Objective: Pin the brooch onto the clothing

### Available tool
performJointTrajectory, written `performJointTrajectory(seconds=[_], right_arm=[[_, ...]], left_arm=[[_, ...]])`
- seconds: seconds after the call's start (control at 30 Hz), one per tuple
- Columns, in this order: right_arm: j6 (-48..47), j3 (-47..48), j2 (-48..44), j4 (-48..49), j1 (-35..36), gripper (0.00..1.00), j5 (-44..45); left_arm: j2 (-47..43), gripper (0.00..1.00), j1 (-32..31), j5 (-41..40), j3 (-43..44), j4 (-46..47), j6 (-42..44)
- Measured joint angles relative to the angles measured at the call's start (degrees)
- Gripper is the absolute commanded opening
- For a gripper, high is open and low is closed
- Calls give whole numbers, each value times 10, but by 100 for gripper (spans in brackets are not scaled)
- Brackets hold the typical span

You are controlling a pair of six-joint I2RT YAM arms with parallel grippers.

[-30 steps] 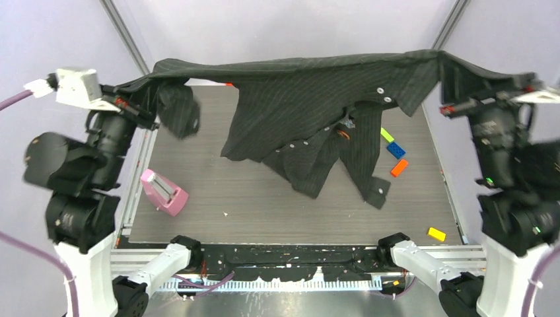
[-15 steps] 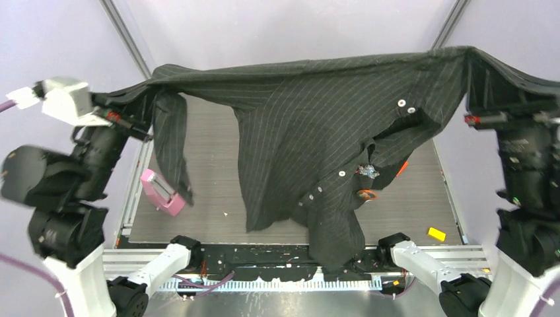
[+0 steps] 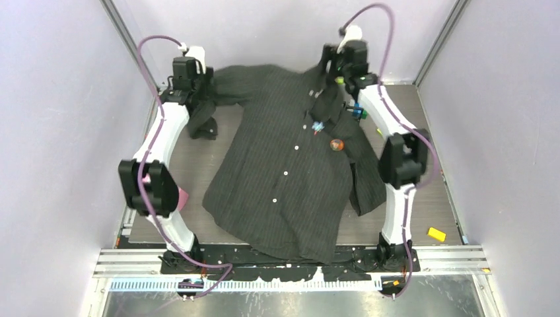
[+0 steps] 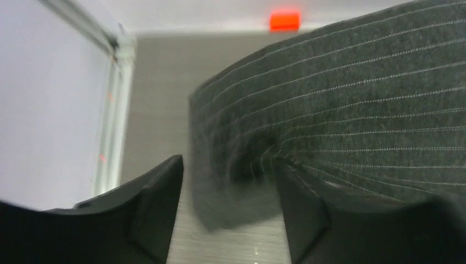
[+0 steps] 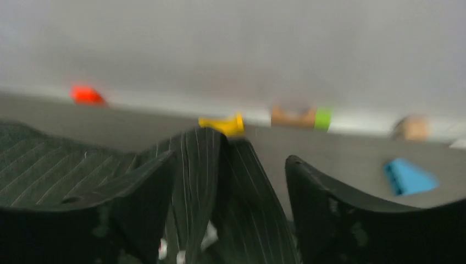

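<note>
Clothing point(image 3: 284, 178) lay spread front-up on the bench point(image 3: 422, 198), collar toward the far wall, with the left hand point(image 4: 228, 209) gaping wide over its shoulder edge and the right hand point(image 5: 231, 209) gaping wide astride a raised fold near the collar.

A dark pinstriped shirt point(image 3: 284, 185) is lying spread, front up, across my grey worktop point(image 3: 432, 198), its hem reaching the near edge. A yellow block point(image 3: 436, 233) is sitting by the near right corner. A pink thing point(image 3: 181, 197) is peeking out from behind my left arm. A blue block point(image 5: 409, 176) and an orange block point(image 4: 284, 20) are lying near the far edge.
</note>
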Motion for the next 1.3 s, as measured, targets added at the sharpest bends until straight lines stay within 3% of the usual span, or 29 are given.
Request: performJointTrajectory(seconds=[0.1, 0.2, 0.3, 0.5, 0.7, 0.93, 1.3], right_arm=[[20, 45, 153, -66, -5, 94, -44], [35, 38, 194, -149, -9, 95, -70], [51, 26, 146, -180, -9, 95, -73], [88, -111, -84, -230, -12, 95, 0], [144, -289, -237, -264, -43, 95, 70], [212, -494, -245, -298, -75, 89, 78], [287, -561, -191, -237, -127, 87, 20]], left_arm=[[92, 85, 17, 1, 26, -39, -12], [111, 89, 17, 24, 33, -62, -34], [86, 91, 12, 69, 22, -60, -75], [-46, 91, -17, 149, -118, -37, -160], [-140, 91, -144, 188, -283, -6, -239], [-166, 91, -311, 203, -431, 79, -344], [-175, 94, -334, 180, -621, 207, -461]])
